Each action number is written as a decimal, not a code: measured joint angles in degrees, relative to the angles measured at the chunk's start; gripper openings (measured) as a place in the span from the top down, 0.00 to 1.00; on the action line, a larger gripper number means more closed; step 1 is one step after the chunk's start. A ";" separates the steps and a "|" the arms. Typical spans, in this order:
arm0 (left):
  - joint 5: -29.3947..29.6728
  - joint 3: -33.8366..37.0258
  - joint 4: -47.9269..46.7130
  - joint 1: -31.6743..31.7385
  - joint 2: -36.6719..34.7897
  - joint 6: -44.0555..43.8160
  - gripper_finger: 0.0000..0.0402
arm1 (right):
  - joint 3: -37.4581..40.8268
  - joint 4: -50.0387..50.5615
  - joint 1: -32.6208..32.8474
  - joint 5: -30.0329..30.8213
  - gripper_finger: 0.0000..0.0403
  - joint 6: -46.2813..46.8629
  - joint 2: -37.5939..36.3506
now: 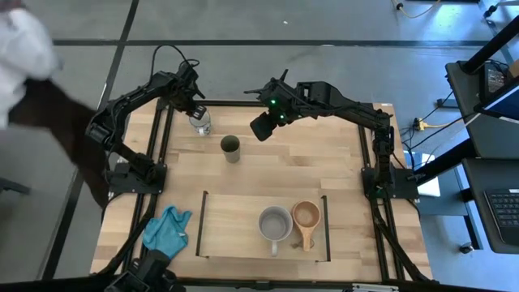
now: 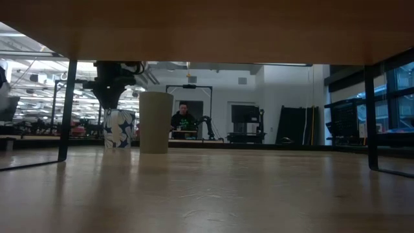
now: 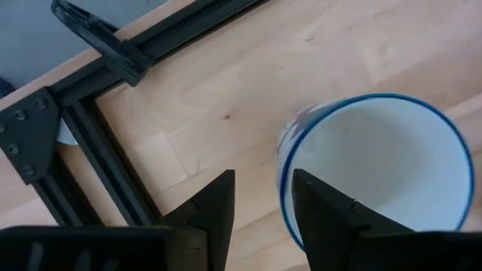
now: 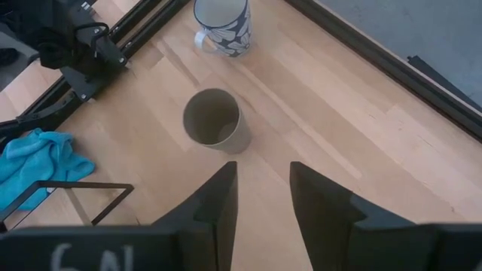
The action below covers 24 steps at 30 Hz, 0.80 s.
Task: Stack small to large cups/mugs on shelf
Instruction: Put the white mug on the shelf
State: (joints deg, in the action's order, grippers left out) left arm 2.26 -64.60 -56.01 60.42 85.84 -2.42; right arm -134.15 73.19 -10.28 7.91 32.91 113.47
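Observation:
A white mug with a blue pattern (image 1: 199, 122) stands at the table's far left, also in the low view (image 2: 118, 128). My left gripper (image 1: 197, 108) is open just above it, one finger over its inside (image 3: 320, 214) and one outside its wall. A dark olive-green cup (image 1: 230, 148) stands upright mid-table, also in the right wrist view (image 4: 215, 120). My right gripper (image 1: 263, 126) is open and empty, above and to the right of it. A grey mug (image 1: 274, 223) and a tan wooden long-handled cup (image 1: 306, 216) stand on the shelf (image 1: 235, 231). My left gripper points down over the white mug's rim (image 3: 285, 177), which lies in the gap beside one finger. I cannot tell whether a finger touches the rim. The mug stands upright on the table.
A teal cloth (image 1: 166, 229) lies at the near left, beside the shelf. The shelf's black rails (image 2: 65, 110) stand on the table. The table's black frame (image 3: 113, 188) runs close behind the white mug. A person (image 1: 24, 65) is off the table's far left.

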 joint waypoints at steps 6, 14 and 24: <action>-1.99 0.00 0.14 0.32 0.73 0.04 0.68 | 0.00 -0.02 0.00 0.02 0.69 0.02 0.00; -2.69 0.00 0.17 0.31 3.12 0.04 0.68 | 0.00 -0.02 0.00 -0.01 0.69 0.02 0.00; -1.32 0.00 2.17 0.31 3.12 2.34 0.68 | 0.00 -0.02 0.00 -0.01 0.69 0.04 0.00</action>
State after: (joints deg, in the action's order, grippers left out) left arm 0.95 -64.60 -53.84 60.73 88.97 -0.08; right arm -134.15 73.17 -10.28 7.90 32.95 113.47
